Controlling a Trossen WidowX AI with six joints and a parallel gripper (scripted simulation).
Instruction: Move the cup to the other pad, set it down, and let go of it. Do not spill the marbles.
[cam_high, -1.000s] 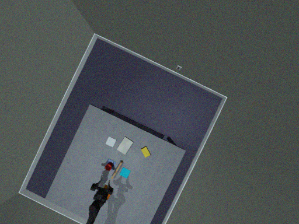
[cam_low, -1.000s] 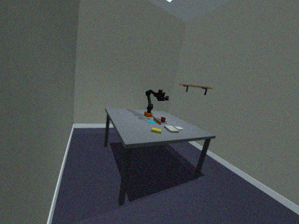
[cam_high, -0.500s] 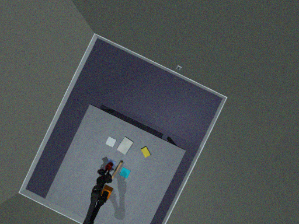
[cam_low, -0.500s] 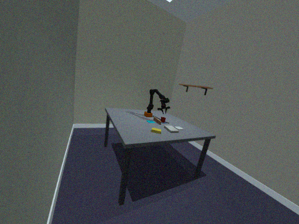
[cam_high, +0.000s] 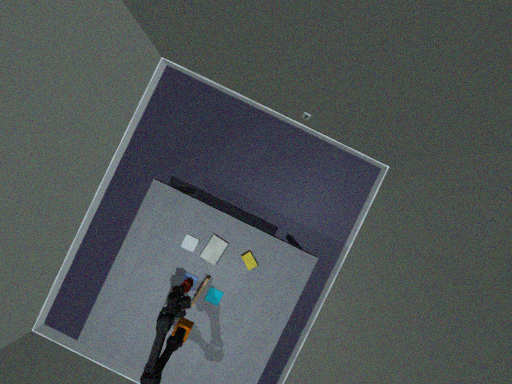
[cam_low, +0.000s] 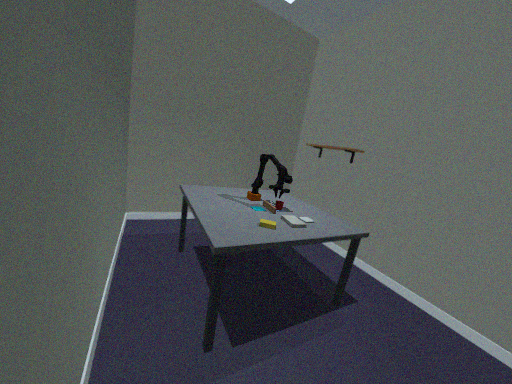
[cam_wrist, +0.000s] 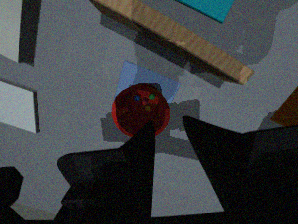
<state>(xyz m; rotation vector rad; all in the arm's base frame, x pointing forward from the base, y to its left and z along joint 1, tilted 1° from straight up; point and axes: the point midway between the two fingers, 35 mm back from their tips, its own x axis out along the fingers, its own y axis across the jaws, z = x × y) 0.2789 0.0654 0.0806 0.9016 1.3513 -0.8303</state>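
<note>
A red cup (cam_high: 187, 285) (cam_low: 279, 204) (cam_wrist: 141, 110) with small coloured marbles inside stands upright on a pale blue pad (cam_high: 192, 277) (cam_wrist: 134, 76). The other pad (cam_high: 214, 296) (cam_low: 258, 208) (cam_wrist: 210, 7) is cyan and lies beyond a wooden bar (cam_high: 201, 290) (cam_low: 269, 205) (cam_wrist: 175, 35) that runs between the two pads. My gripper (cam_high: 181, 294) (cam_low: 280, 192) (cam_wrist: 168, 122) hangs above the cup, pointing down. Its fingers stand partly apart with nothing between them; the cup's rim shows just past the fingertips.
A small white block (cam_high: 189, 243) (cam_low: 306, 219), a larger white block (cam_high: 214, 249) (cam_low: 293, 220) and a yellow block (cam_high: 249, 260) (cam_low: 267, 224) lie farther out on the grey table (cam_low: 225, 225). The arm's orange base (cam_high: 182, 327) (cam_low: 253, 196) stands behind. A wall shelf (cam_low: 335, 148) hangs beyond the table.
</note>
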